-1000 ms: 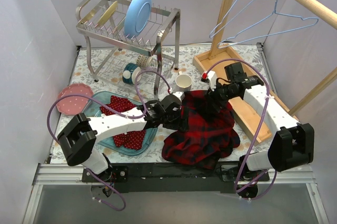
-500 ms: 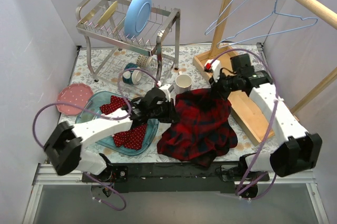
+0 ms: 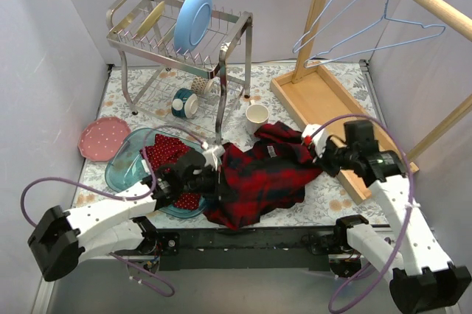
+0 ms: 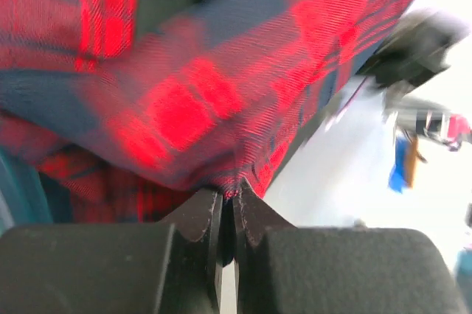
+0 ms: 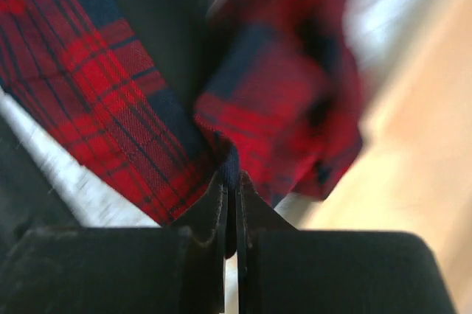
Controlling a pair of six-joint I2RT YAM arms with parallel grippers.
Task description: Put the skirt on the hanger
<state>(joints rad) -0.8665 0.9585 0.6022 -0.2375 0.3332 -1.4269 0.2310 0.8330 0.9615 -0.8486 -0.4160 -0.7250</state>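
The red polka-dot skirt [image 3: 165, 150] lies crumpled in a teal glass tray [image 3: 120, 167] at the left, partly hidden behind my left arm. A dark red-and-navy plaid shirt [image 3: 259, 180] is stretched between both grippers over the table's front middle. My left gripper [image 3: 214, 183] is shut on its left edge; the left wrist view shows the jaws [image 4: 228, 197] pinching plaid cloth [image 4: 184, 85]. My right gripper [image 3: 318, 151] is shut on its right edge, with a plaid fold [image 5: 96, 71] caught at the tips [image 5: 234, 180]. Blue wire hangers [image 3: 377, 32] hang from the wooden rail at the back right.
A metal dish rack [image 3: 144, 41] with a blue plate [image 3: 193, 18] stands at the back left. A teal mug [image 3: 181, 102] and a white cup [image 3: 257, 116] sit nearby. A pink plate [image 3: 103, 137] lies far left. The rail's wooden base tray [image 3: 317, 96] lies at right.
Both grippers have closed on the plaid shirt and drawn back toward the near edge. The shirt has been dragged to the left and spread; my left arm covers part of the skirt in the tray.
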